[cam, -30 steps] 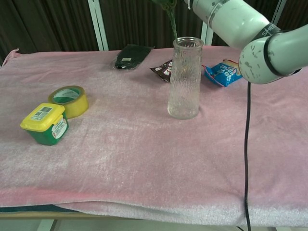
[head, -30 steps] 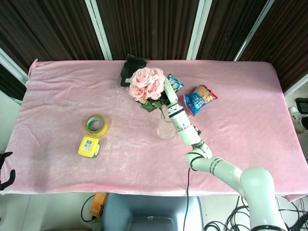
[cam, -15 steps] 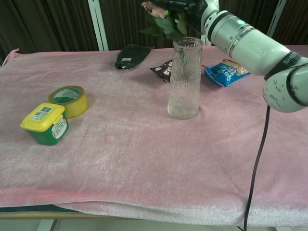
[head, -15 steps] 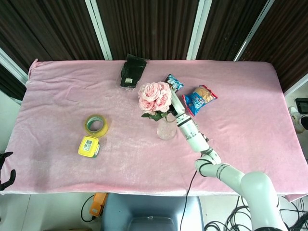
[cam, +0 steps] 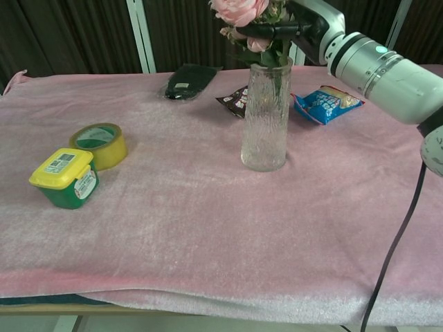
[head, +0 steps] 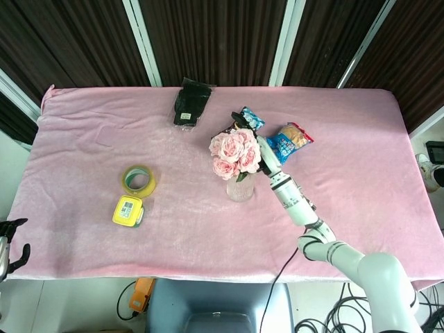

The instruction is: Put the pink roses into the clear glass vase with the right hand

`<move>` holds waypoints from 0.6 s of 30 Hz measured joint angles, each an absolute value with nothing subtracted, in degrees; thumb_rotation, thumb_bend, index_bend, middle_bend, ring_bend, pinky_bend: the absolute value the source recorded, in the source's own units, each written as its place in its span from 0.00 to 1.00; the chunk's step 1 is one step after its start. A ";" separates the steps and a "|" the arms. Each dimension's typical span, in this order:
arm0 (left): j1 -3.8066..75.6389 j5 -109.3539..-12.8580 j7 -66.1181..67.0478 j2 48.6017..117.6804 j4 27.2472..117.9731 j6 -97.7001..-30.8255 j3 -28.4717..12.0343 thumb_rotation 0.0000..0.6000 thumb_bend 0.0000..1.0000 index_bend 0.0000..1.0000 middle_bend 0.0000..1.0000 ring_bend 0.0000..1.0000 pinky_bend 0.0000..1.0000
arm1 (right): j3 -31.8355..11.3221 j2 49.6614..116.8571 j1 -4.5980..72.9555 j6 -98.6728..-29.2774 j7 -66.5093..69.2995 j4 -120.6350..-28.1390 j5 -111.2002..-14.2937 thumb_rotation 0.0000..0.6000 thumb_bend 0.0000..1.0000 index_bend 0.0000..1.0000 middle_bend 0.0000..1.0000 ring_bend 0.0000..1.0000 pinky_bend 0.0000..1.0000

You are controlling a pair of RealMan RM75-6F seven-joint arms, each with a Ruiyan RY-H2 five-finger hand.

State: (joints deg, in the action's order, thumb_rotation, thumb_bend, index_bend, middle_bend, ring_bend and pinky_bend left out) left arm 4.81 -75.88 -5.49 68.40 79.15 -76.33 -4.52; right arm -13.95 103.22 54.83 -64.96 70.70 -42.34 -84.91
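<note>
Starting with the head view, we find the pink roses (head: 236, 153) sitting directly over the clear glass vase (head: 240, 189), blooms covering most of its mouth, near the middle of the pink tablecloth (head: 347, 180). The right hand (head: 261, 154) lies against the right side of the bouquet, with its forearm running down toward the lower right. The left hand (head: 12, 248) shows only as dark fingers at the lower left edge, off the table and holding nothing, fingers apart. A roll of yellow tape (head: 139, 180) and a yellow-lidded tub (head: 128, 211) lie close together to the left of the vase; a black pouch (head: 190, 103) and two snack packets (head: 288, 142) lie behind it. Moving to the chest view, we see green stems inside the vase (cam: 266, 117), reaching down into its upper part, while the roses (cam: 243, 14) stand above the rim. The right hand (cam: 294, 28) grips the bunch just above the rim, fingers wrapped around the stems. We judge the insertion step to be under way and nearly complete: the stems are in the mouth but the bunch is not yet released. The next move calls for lowering the stems until the bunch rests in the vase, then opening the fingers and withdrawing upward and to the right without tipping the tall vase.
</note>
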 measured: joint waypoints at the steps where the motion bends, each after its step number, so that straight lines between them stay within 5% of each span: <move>1: 4.85 -75.93 -5.49 68.41 79.15 -76.31 -4.51 1.00 0.46 0.23 0.25 0.16 0.25 | -13.80 102.84 54.49 -65.52 70.38 -42.93 -85.08 1.00 0.19 0.02 0.03 0.00 0.15; 18: 5.17 -78.79 -6.57 68.23 79.60 -77.12 -3.52 1.00 0.46 0.23 0.25 0.16 0.25 | -7.27 85.85 38.33 -78.16 49.79 -66.04 -87.00 1.00 0.13 0.00 0.01 0.00 0.11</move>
State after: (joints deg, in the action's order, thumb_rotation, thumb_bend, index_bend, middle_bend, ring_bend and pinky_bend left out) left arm 5.17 -78.79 -6.57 68.23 79.60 -77.12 -3.52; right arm -7.27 85.85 38.33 -78.16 49.79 -66.04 -87.00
